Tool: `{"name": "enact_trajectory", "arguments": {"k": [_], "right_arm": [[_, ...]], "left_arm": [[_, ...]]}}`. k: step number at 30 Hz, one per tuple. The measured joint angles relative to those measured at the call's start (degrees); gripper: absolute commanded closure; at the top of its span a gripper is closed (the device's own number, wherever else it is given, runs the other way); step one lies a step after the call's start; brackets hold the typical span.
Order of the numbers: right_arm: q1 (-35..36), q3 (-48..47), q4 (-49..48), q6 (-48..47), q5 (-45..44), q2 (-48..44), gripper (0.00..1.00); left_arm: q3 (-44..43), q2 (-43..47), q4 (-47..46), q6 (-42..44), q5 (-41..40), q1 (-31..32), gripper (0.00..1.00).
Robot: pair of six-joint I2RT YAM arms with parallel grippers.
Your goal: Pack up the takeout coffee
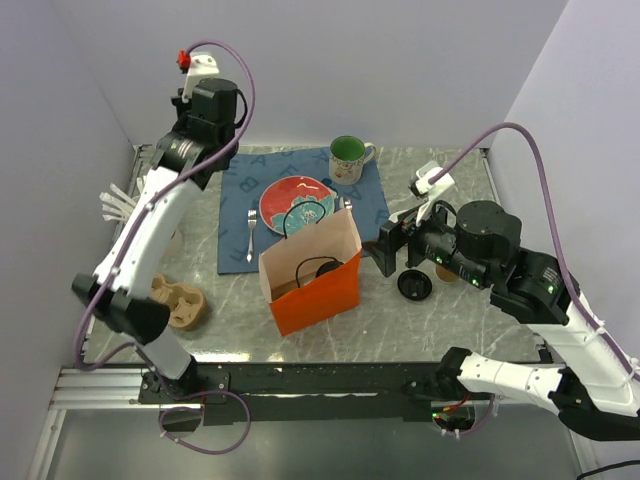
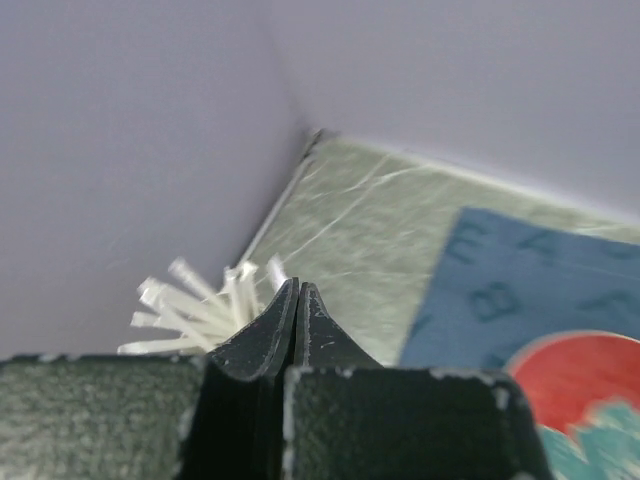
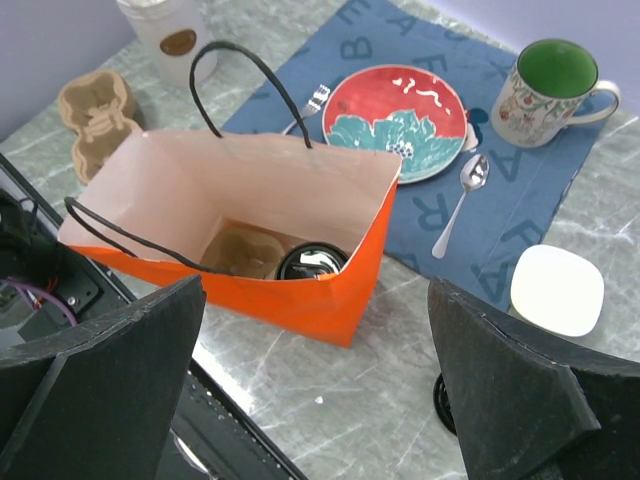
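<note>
While the small brown paper cup with its round black plastic lid [image 3: 313, 262] stands inside the orange paper bag [image 3: 300, 305] near the worktop's [image 1: 400, 320] front edge, the left end effector [image 2: 298, 290] is pinched shut on nothing over the far-left corner, and the right end effector [image 3: 316, 288] gapes wide, empty.

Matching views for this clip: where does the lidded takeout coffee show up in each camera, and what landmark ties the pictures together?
Top external: the takeout coffee is inside the orange bag, near frame centre, with only its black top showing.
Left wrist: not in it.
Right wrist: the coffee is lower centre, at the bottom of the open bag.
Shared landmark: the red plate, seen in all three views.
</note>
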State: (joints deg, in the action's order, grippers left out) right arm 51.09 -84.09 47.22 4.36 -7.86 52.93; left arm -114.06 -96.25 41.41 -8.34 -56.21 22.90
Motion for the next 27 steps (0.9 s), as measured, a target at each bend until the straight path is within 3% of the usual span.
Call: {"name": "enact_trajectory", "arguments": {"k": [7, 14, 19, 27], "right_arm": [[0.00, -0.70, 0.17, 0.24, 0.28, -0.50, 0.00], [0.00, -3.52, 1.97, -1.49, -0.83, -0.17, 0.00], [-0.02, -4.94, 2.99, -3.87, -2.75, 0.33, 0.00], [-0.02, -6.03, 4.70, -4.44, -4.79, 1.55, 0.00]], "left_arm": [[-2.01, 12.66, -1.31, -1.31, 10.25, 11.47, 0.99], [4.83, 30.47, -6.51, -9.40, 30.32, 12.07, 0.99], [6.71, 38.36, -10.84, -14.82, 44.22, 12.11, 0.99], [22.71, 47.80, -20.46, -24.48, 64.32, 12.13, 0.99]]}}
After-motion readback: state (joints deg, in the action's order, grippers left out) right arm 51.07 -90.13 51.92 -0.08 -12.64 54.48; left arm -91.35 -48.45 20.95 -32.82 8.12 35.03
